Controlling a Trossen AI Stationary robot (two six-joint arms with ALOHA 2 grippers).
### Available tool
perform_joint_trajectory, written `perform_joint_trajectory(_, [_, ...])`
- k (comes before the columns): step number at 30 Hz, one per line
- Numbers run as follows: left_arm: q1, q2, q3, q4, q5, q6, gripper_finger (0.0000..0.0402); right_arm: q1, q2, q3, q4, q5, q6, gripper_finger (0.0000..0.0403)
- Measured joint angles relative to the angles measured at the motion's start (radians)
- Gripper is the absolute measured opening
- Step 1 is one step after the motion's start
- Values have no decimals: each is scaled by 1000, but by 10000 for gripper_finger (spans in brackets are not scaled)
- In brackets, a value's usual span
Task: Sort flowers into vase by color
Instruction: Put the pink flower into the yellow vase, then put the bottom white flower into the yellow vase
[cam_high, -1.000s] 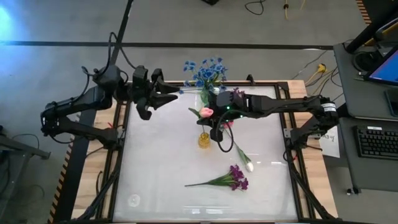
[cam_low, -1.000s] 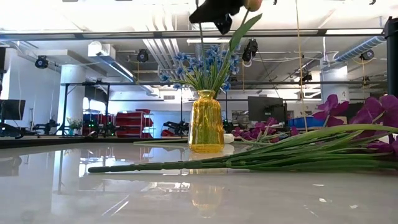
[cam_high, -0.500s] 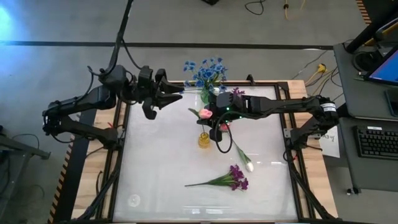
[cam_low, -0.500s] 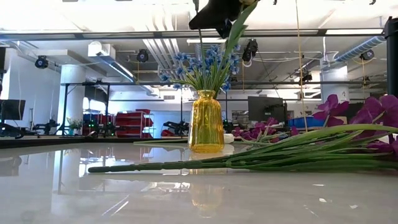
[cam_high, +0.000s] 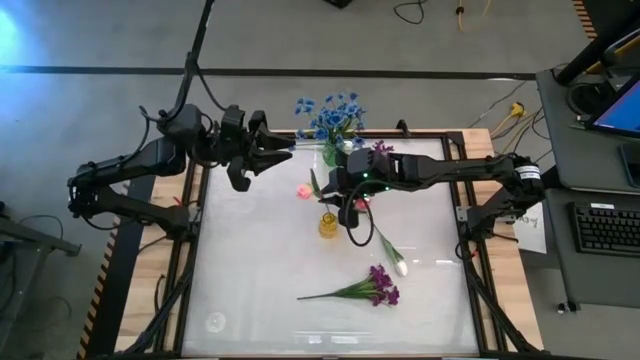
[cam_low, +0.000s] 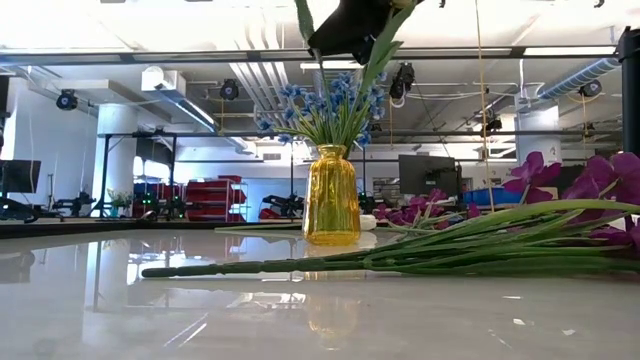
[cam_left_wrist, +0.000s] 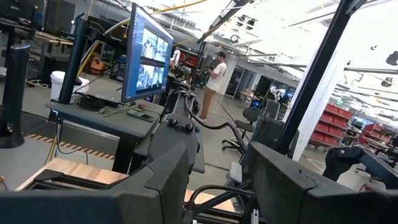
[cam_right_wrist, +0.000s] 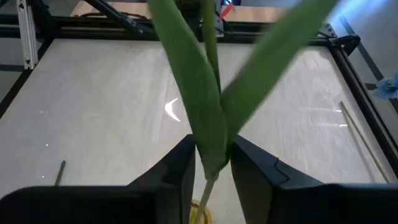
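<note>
Pink tulip (cam_high: 304, 190) had swung left over the yellow vase (cam_high: 328, 224), right gripper (cam_high: 343, 197) loosening on its stem, left gripper (cam_high: 278, 152) parted, so probably lining up the drop.

Your table (cam_high: 250, 280) layout:
Vase (cam_high: 328, 224) at centre, bouquet (cam_high: 365, 287) toward the near edge, bud (cam_high: 400, 267) between them, rightward.

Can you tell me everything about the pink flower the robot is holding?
The pink flower is one small pink bud on a long green stem with long, smooth, plastic-looking leaves. The right gripper has its jaws loosening on the stem, holding it in the air above the yellow vase. The bud tilts out toward the left arm's side.
</note>
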Motion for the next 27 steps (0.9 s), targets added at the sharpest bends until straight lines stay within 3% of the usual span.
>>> perform_joint_trajectory(11, [0,0,0,-23,1,-3,151,0,-28,9,-16,26,58,149])
perform_joint_trajectory(19, [0,0,0,-43,1,-3,151,0,-139,9,2,30,123,181])
perform_joint_trajectory(27, [0,0,0,-39,1,17,151,0,-319,11,-11,249,326,183])
